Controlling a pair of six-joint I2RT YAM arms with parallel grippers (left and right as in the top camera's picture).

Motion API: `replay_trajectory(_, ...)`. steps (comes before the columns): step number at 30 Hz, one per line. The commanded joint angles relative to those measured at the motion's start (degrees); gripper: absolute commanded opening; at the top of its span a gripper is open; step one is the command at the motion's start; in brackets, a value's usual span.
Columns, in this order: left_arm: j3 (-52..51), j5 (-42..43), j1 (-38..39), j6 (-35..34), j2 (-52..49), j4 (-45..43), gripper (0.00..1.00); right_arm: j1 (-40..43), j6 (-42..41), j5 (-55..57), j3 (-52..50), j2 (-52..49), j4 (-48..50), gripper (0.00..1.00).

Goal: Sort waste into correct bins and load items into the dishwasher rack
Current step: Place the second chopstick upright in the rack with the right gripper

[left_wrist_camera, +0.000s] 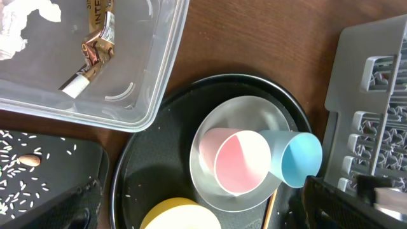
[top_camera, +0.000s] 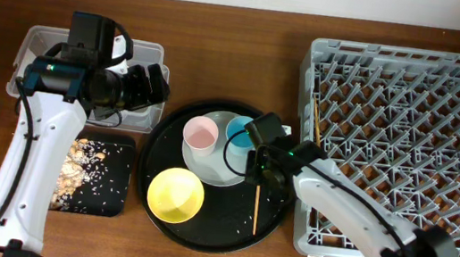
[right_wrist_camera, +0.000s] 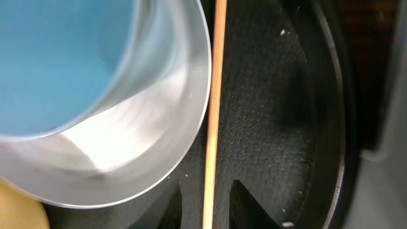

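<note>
Clear plastic tub [top_camera: 31,36] sits far left; our left wrist view shows the tissue [left_wrist_camera: 19,25] and foil wrapper [left_wrist_camera: 95,48] inside it, which the arm hides from overhead. Below it, scraps [top_camera: 81,162] lie in the black tray [top_camera: 112,198]. The left gripper [top_camera: 144,85] stands wide open. On the round tray [top_camera: 196,239], the yellow bowl [top_camera: 175,194], pink cup [top_camera: 201,133] and blue cup [top_camera: 239,130] wait, the cups on the plate [top_camera: 223,177]. Only the right wrist view shows the right gripper [right_wrist_camera: 206,198] spread astride the chopstick [right_wrist_camera: 215,95], just beside the plate's rim. Closing crooked could roll the thin stick away or nudge the plate and tip the blue cup. The rack [top_camera: 409,136] stands rightmost.
</note>
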State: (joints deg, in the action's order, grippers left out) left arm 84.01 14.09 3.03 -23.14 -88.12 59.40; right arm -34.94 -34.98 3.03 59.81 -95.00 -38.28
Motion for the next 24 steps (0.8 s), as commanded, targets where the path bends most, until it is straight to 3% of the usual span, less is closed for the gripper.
replay_trajectory(1, 0.5, -0.4, -0.2, 0.9, 0.4, 0.0, 0.99, -0.5, -0.7, 0.7, -0.6, -3.2, 0.4, 0.25)
replay_trajectory(11, 0.5, -0.4, -0.2, 0.9, 0.4, 0.0, 0.99, -1.8, -0.7, 0.7, -0.8, -10.4, 3.0, 0.24)
replay_trajectory(15, 0.5, -0.4, -0.2, 0.9, 0.4, 0.0, 0.99, -1.8, -0.7, 0.6, -0.8, -10.9, 2.4, 0.05)
replay_trajectory(17, 0.5, -0.4, -0.2, 0.9, 0.4, 0.0, 0.99, -1.8, -0.7, 0.5, -0.5, -10.8, 2.1, 0.04)
replay_trajectory(21, 0.5, -0.4, -0.2, 0.9, 0.4, 0.0, 1.00, -1.7, -0.4, 2.5, 4.2, -6.4, -1.0, 0.04)
replay_trajectory(24, 0.5, -0.4, -0.2, 0.9, 0.4, 0.0, 0.99, -1.7, -0.4, 7.9, 8.0, 0.3, -8.9, 0.04)
